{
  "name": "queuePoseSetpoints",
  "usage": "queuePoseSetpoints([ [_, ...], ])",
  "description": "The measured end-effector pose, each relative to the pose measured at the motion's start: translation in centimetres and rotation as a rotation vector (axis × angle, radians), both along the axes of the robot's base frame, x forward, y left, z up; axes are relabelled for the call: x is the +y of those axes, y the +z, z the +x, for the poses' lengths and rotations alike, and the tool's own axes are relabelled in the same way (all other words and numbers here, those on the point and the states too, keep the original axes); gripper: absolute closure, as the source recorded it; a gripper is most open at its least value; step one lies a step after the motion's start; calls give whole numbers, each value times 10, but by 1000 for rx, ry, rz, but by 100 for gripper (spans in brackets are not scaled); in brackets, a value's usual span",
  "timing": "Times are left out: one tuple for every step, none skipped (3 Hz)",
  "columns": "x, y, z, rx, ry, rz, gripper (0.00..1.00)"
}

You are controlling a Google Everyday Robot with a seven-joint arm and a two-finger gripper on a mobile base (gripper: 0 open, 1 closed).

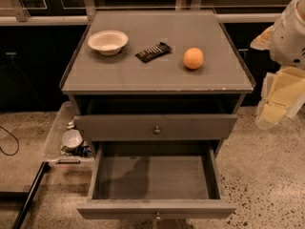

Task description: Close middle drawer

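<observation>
Middle drawer (119, 209) stands far out toward the camera, at the bottom of the camera view, front panel nearly at the frame edge, small round knob (157, 217) at centre. Its tray is in full view and bare: grey floor, nothing in it. Upper drawer (124, 127) sits right above, front a little proud of the cabinet body, its own knob (157, 130) centred; only a dark slot of its inside shows under the top, contents can't be made out. Surface (167, 78) on top carries a white bowl (108, 42) back left, which looks empty, a flat black remote control (153, 52) mid, and an orange (193, 58) to the right, all apart from each other and well back from the front edge. Clear plastic bin (53, 140) on the floor against the cabinet's left side holds a small white cup (72, 138) plus some small clutter I can't identify. Pincer (281, 97) hangs at the right edge of the frame, off the surface's right front corner, higher than the middle drawer front and well apart from it, touching nothing; can't tell how wide it stands. Speckled floor (257, 175) is open to the right of both drawers. On the left, the bin crowds the open drawer's side, and a dark cable (8, 147) loops further out.
</observation>
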State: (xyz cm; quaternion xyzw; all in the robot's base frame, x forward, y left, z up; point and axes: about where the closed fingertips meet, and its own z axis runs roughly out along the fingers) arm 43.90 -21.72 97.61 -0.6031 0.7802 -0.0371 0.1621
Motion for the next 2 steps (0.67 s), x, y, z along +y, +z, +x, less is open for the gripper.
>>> queuePoseSetpoints([
  [0, 0, 0, 0, 0, 0, 0],
  [0, -36, -5, 21, -16, 22, 0],
])
